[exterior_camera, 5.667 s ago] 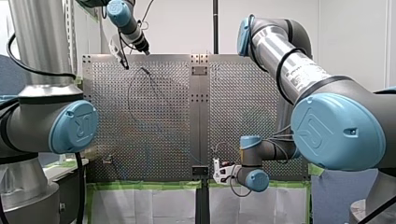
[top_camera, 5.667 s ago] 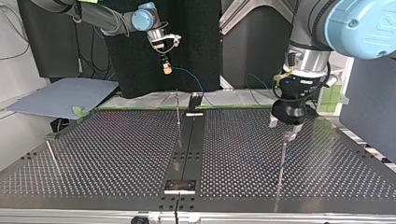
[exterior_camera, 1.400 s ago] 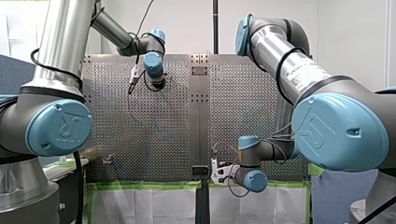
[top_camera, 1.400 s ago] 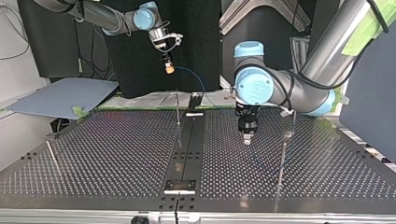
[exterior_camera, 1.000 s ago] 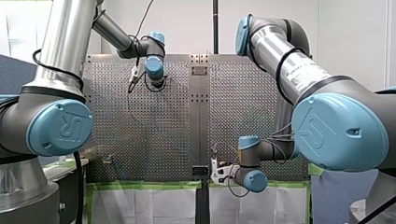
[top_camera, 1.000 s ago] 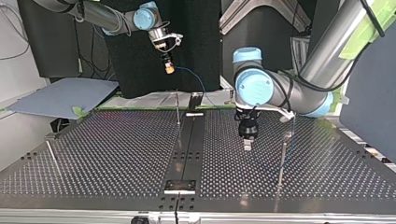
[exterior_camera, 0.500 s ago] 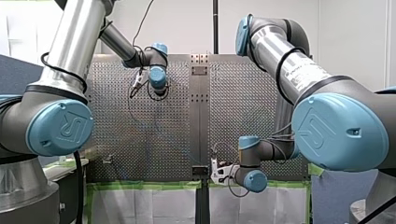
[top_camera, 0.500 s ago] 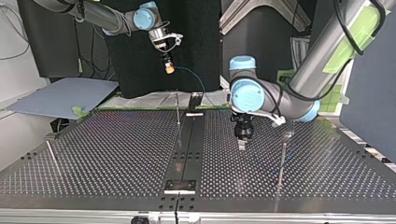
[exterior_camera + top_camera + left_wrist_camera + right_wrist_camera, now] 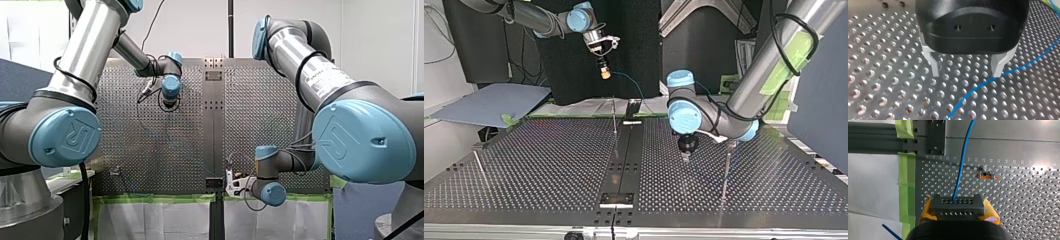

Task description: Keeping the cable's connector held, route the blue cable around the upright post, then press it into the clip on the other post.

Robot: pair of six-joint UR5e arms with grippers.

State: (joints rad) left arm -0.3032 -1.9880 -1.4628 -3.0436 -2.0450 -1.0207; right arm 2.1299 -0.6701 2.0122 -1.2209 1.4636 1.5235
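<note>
My right gripper (image 9: pixel 957 213) has its yellow-padded jaws clamped on the grey connector (image 9: pixel 957 203), which it holds in front of the upright perforated plate near its edge, beside a strip of green tape (image 9: pixel 906 192). The blue cable (image 9: pixel 961 162) leaves the connector's far face and runs ahead over the perforated plate, passing just beside a small orange fitting (image 9: pixel 985 175). My left gripper (image 9: pixel 966 71) is close to the upright plate with its jaws spread wide and nothing between them. The cable lies flat on the holes beyond and passes by one fingertip. In the top view this gripper is between a thin post (image 9: pixel 614 117) and a second post (image 9: pixel 725 172).
</note>
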